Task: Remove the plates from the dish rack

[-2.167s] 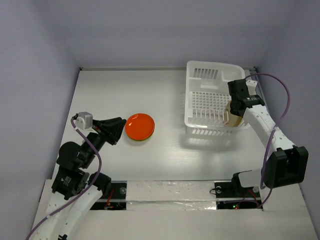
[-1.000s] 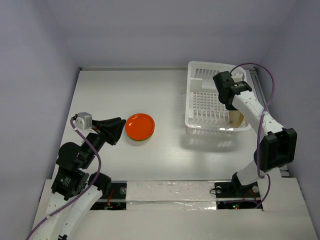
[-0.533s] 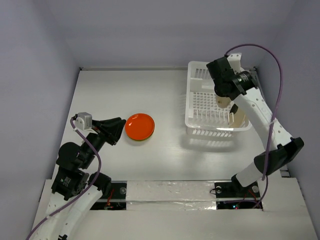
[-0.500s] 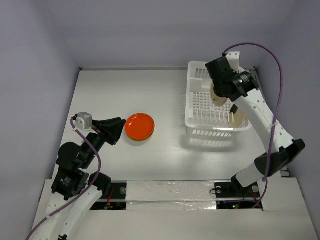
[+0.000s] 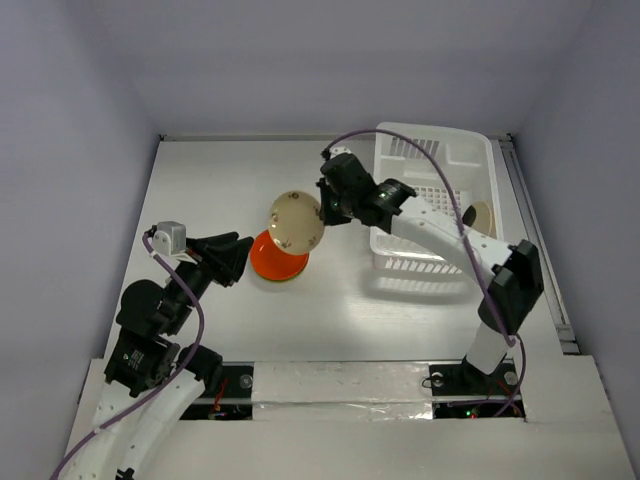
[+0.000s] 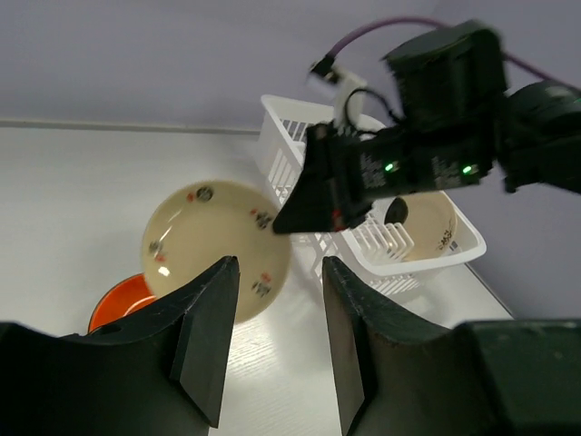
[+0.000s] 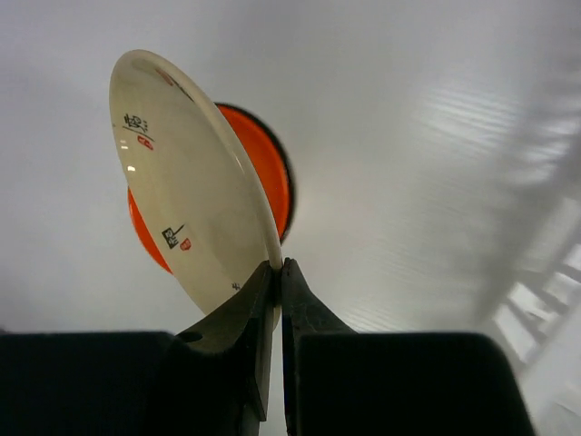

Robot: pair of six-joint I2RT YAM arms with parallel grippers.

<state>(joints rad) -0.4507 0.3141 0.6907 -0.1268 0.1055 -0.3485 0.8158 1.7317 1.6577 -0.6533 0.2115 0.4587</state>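
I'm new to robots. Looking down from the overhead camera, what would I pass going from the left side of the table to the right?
left gripper → cream plate, held up on edge → right gripper, pinching that plate's rim → dish rack

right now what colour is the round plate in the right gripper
Cream round plate, small red and dark marks; left wrist view.

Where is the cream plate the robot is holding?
Top view: the round cream plate hangs tilted in the right gripper, left of the white plastic dish rack, just above the round orange plate.
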